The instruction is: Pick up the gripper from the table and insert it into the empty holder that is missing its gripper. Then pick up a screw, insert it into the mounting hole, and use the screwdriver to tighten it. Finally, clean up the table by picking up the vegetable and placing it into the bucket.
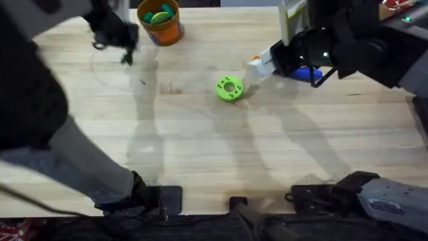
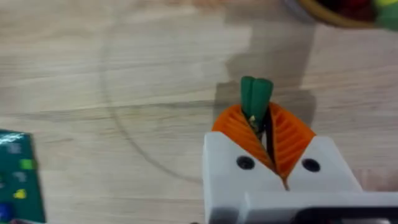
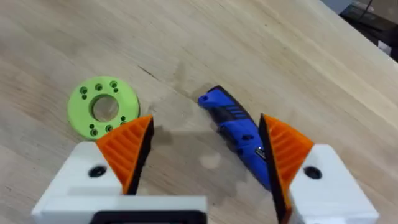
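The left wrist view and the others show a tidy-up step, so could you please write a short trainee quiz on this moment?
1. True or false: the left pincer is shut on the vegetable.
2. Which thing lies between the open fingers of the right pincer? A) the bucket B) the screwdriver C) the lime disc
3. Fill in: the bucket stands at the table's far edge, close to the ____ pincer.

Key: 1 true; 2 B; 3 left.
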Controlling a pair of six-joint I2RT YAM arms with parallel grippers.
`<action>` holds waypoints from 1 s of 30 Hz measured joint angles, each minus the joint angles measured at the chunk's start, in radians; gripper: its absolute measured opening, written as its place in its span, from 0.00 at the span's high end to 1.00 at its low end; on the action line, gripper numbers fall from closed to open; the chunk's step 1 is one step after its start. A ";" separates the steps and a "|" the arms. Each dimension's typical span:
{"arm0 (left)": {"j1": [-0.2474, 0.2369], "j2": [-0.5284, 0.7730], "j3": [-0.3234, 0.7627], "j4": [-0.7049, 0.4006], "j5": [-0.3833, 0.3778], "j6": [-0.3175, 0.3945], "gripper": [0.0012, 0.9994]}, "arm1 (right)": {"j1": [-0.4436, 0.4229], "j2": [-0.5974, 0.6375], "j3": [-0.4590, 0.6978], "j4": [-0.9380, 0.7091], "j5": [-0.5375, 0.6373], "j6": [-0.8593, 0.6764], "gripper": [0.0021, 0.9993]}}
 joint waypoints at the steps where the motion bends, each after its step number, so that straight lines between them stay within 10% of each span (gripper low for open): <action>1: 0.002 -0.039 0.000 0.010 -0.001 -0.004 0.97 | 0.000 0.000 0.000 0.000 0.000 0.000 0.03; 10: -0.023 -0.217 0.005 0.291 0.126 -0.134 0.97 | 0.000 0.000 0.000 0.000 0.000 0.000 0.03; 30: -0.112 0.148 0.002 0.885 0.187 -0.322 0.97 | 0.000 0.001 0.000 -0.010 0.000 0.000 0.03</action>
